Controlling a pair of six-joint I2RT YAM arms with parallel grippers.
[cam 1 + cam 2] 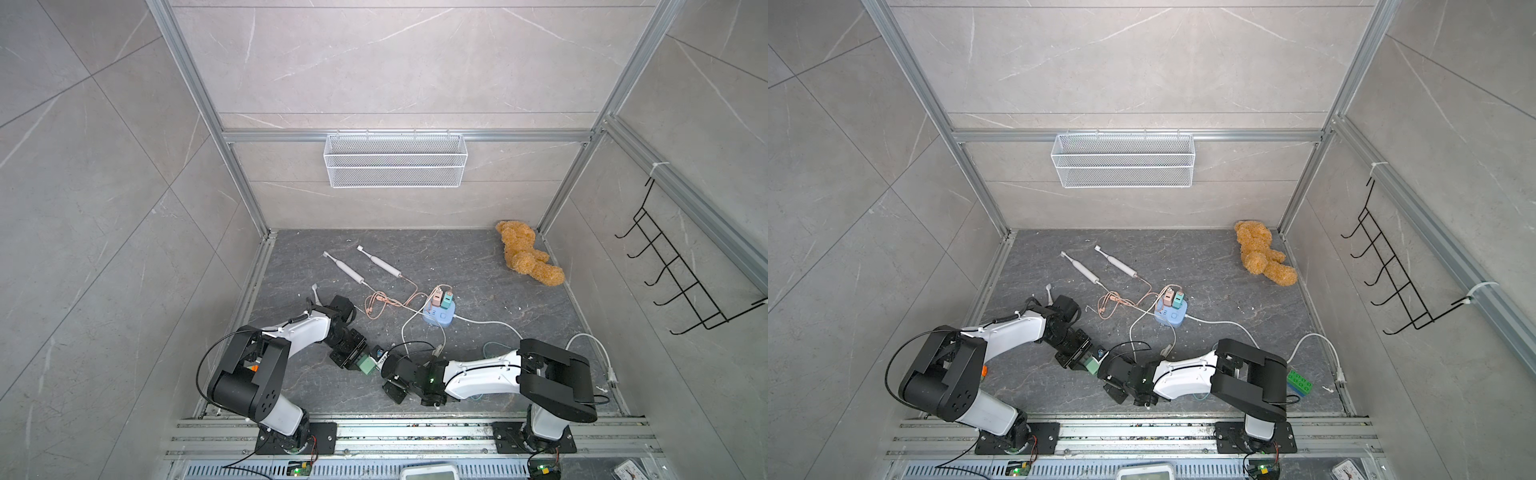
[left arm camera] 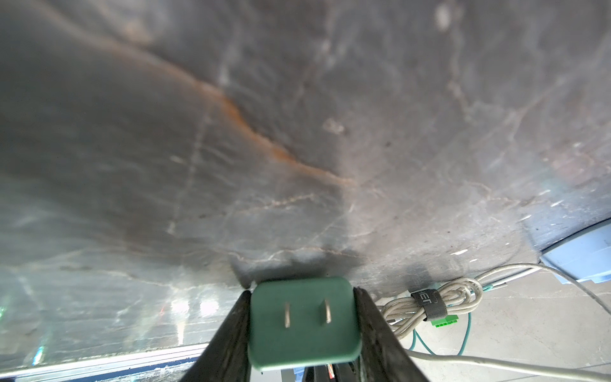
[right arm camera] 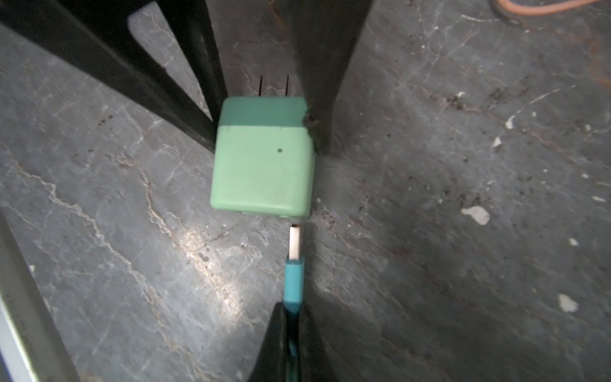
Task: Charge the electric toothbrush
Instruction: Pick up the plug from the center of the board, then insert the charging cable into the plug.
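My left gripper [image 2: 301, 291] is shut on a green charger adapter [image 2: 304, 320], prongs facing its camera; the adapter [image 1: 368, 365] hangs low over the dark floor near the front. My right gripper [image 3: 293, 307] is shut on a teal USB plug [image 3: 294, 264]. The plug's metal tip stops just short of the adapter [image 3: 264, 158], near one corner of its back face. Two grey electric toothbrushes [image 1: 347, 270] [image 1: 380, 262] lie at the back left, cabled toward a blue power strip [image 1: 439, 316]. A third brush head [image 1: 314, 293] pokes out behind my left arm.
A brown teddy bear [image 1: 528, 257] lies in the back right corner. A white wire basket [image 1: 395, 160] hangs on the back wall and a black hook rack [image 1: 681, 270] on the right wall. Pink and white cables [image 1: 386, 303] snake mid-floor. A green block [image 1: 1300, 382] sits by my right arm.
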